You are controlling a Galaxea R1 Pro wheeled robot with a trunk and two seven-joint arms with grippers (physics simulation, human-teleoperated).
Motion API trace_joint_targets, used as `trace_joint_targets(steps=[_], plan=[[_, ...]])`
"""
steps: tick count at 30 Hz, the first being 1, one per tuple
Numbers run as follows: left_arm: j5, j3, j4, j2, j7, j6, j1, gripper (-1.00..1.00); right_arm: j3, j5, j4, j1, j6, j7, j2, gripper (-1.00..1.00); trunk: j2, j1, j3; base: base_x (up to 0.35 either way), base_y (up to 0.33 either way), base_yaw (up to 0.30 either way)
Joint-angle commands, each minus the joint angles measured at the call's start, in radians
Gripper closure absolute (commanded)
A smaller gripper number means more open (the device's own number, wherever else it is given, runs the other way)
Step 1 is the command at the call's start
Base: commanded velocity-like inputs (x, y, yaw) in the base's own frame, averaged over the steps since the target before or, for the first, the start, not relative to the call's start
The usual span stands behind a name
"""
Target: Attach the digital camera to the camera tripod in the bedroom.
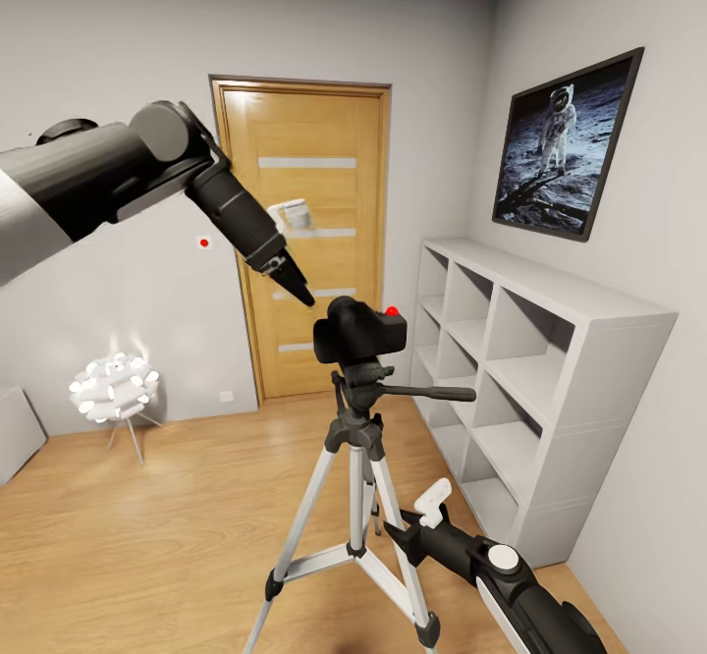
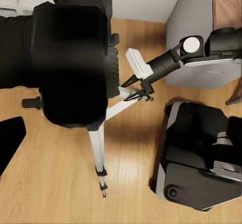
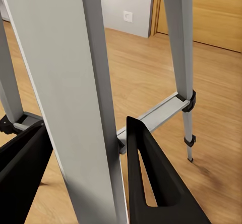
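Bedroom with a plank floor (image 1: 147, 526), seen left to right: at nine o'clock a white ball lamp (image 1: 113, 388) stands by the wall. The left arm reaches in from ten o'clock; its left pincer (image 1: 293, 284) hangs just above and left of the digital camera (image 1: 358, 332), apart from it, and I cannot tell whether its fingers are spread or together. The camera, red button on top, sits on the black head of the camera tripod (image 1: 355, 497) at centre, before a wooden door (image 1: 304, 232). At five o'clock the right pincer (image 3: 83, 183) is spread apart around one silver tripod leg, a black finger (image 3: 151, 178) on either side. At three o'clock stands a white cube shelf (image 1: 550, 389), an astronaut picture (image 1: 568, 143) above it.
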Motion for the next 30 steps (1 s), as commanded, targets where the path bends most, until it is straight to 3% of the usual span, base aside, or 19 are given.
trace_joint_targets(steps=[1,5,8,9,10,11,12,16,21,30], plan=[[0.003,0.03,-0.005,0.019,-0.002,0.012,0.005,-1.0,0.005,-0.002,0.0,0.0,0.008,0.001,-0.001,1.0,-0.001,0.0,-0.001,0.0,0.0,0.0],[0.009,0.104,-0.01,0.058,-0.002,0.013,0.038,-1.0,0.005,-0.002,0.0,0.0,0.008,0.001,-0.001,1.0,-0.001,0.0,-0.001,0.0,0.0,0.0],[0.009,0.181,-0.011,0.087,-0.001,0.014,0.073,-1.0,0.005,-0.002,0.0,0.0,0.008,0.001,-0.001,1.0,-0.001,0.0,-0.001,0.0,0.0,0.0],[0.009,0.181,-0.011,0.087,-0.001,0.014,0.073,-1.0,0.005,-0.002,0.0,0.0,0.008,0.001,-0.001,1.0,-0.001,0.0,-0.001,0.0,0.0,0.0],[0.008,0.208,-0.012,0.095,-0.001,0.014,0.087,-1.0,0.005,-0.002,0.0,0.0,0.008,0.001,-0.001,-1.0,-0.001,0.0,-0.001,0.0,0.0,0.0],[0.007,0.261,-0.013,0.109,0.0,0.014,0.114,-1.0,0.006,-0.002,0.0,0.0,0.008,0.001,-0.001,-1.0,-0.001,0.0,-0.001,0.0,0.0,0.0],[0.006,0.284,-0.013,0.114,0.0,0.014,0.127,-1.0,0.006,-0.002,0.0,0.0,0.008,0.001,-0.001,-1.0,-0.001,0.0,-0.001,0.0,0.0,0.0],[0.003,0.343,-0.014,0.126,0.003,0.018,0.163,-1.0,0.006,-0.002,0.0,0.0,0.008,0.001,-0.001,-1.0,-0.001,0.0,-0.001,0.0,0.0,0.0],[0.001,0.369,-0.014,0.132,0.006,0.022,0.181,-1.0,0.006,-0.002,-0.001,0.0,0.008,0.001,-0.002,-1.0,-0.001,0.0,-0.001,0.0,0.0,0.0],[0.001,0.383,-0.013,0.139,0.007,0.021,0.194,-1.0,0.006,-0.002,-0.001,0.0,0.008,0.001,-0.002,-1.0,-0.001,0.0,-0.001,0.0,0.0,0.0]])
